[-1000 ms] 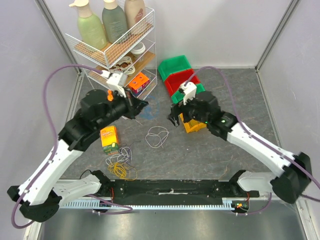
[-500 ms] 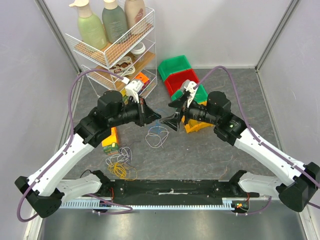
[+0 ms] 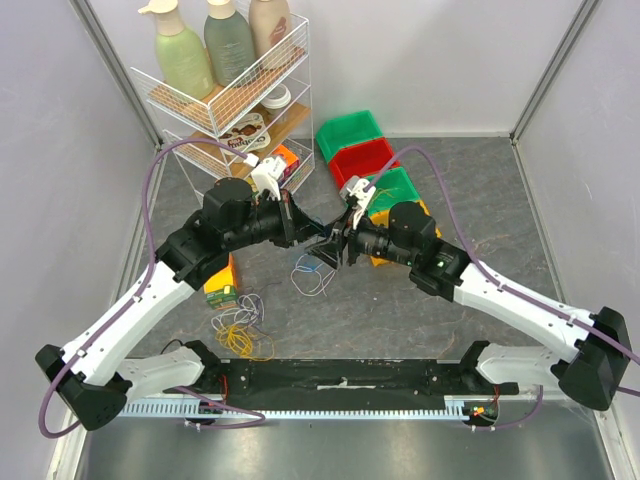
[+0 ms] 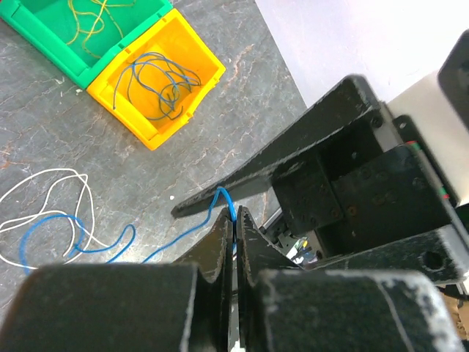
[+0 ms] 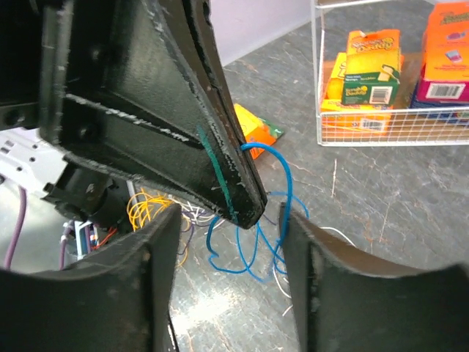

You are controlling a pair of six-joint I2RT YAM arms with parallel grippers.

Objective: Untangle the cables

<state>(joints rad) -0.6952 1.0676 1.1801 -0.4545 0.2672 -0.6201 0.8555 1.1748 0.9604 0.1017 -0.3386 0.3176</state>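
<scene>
My left gripper (image 3: 320, 243) is shut on a thin blue cable (image 4: 226, 193) and holds a loop of it above the table; the strand hangs down to the tangle (image 3: 305, 268). My right gripper (image 3: 336, 250) is open, and its jaws straddle the left fingertips (image 5: 220, 169) and the hanging blue cable (image 5: 287, 183). In the left wrist view the right finger (image 4: 256, 176) lies just past the pinched loop. A white cable (image 3: 320, 278) lies under the blue one. Yellow cables (image 3: 238, 340) and purple cables (image 3: 250, 303) lie nearer the front.
A wire rack (image 3: 235, 100) with bottles and crayon boxes stands at the back left. Green (image 3: 350, 135), red (image 3: 358, 160) and yellow (image 4: 135, 128) bins hold sorted cables behind the right arm. An orange box (image 3: 220, 280) lies under the left arm.
Both arms have swung inward until the grippers meet over the tangle. The left gripper now holds the blue cable raised, and the open right jaws have closed in around it.
</scene>
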